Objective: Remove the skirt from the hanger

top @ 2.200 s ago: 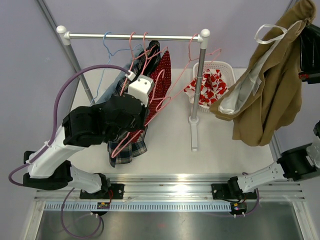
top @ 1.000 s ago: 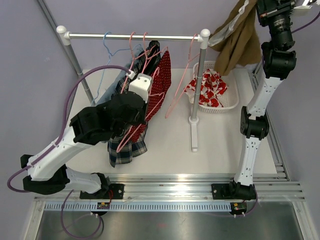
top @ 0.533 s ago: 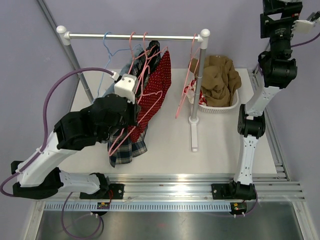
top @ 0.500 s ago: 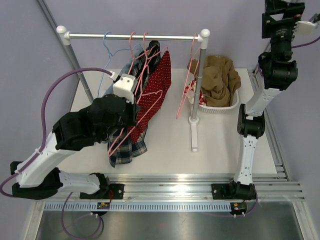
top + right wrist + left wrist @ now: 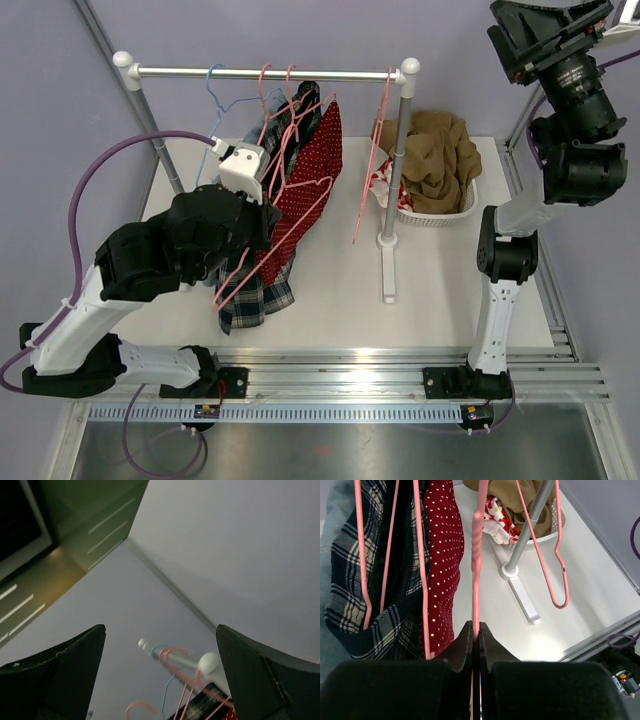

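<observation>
On the table [image 5: 340, 290], the basket [image 5: 466, 204] now holds the brown skirt [image 5: 432, 160]. The right gripper [image 5: 160, 675] is spread and empty, and the left gripper [image 5: 475, 630] stays clamped on a pink hanger [image 5: 476, 555], possibly bare.

- Your skirt [image 5: 324, 160] reads deep red, peppered all over with small white dots.
- The checked garment [image 5: 258, 300] comes up navy-black with a pale plaid grid.
- At the far left edge of your left wrist view there's pale blue denim [image 5: 326, 570], no pattern on it.
- The hanger [image 5: 476, 545] dead ahead of you is pink, and you've also got one blue hanger [image 5: 211, 84].
- The basket [image 5: 440, 212] is white; in it there's a plain tan-brown garment [image 5: 435, 160] and a cloth [image 5: 381, 180] in red-and-white print.
- Your desk [image 5: 340, 290] shows plain white.
</observation>
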Motion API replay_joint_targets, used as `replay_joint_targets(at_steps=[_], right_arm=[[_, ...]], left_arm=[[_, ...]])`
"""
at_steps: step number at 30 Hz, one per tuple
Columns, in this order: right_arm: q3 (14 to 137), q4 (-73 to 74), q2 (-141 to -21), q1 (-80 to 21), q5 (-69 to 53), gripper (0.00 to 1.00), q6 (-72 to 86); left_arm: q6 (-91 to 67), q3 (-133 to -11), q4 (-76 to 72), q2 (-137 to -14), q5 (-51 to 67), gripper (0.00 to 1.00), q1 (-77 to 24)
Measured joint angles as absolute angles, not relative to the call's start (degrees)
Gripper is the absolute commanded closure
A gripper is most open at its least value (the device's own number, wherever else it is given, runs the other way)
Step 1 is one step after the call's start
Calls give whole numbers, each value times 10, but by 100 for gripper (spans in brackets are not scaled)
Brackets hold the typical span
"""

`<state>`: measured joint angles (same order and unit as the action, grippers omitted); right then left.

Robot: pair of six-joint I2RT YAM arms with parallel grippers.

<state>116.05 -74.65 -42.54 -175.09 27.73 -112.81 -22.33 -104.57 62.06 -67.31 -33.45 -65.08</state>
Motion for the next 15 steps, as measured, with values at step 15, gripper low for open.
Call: replay_joint_targets(at_steps=[15], right_arm=[[1169, -75, -668, -1752, 619, 1, -789]], left_arm=[[-210, -1046, 615, -692, -300, 100, -666]])
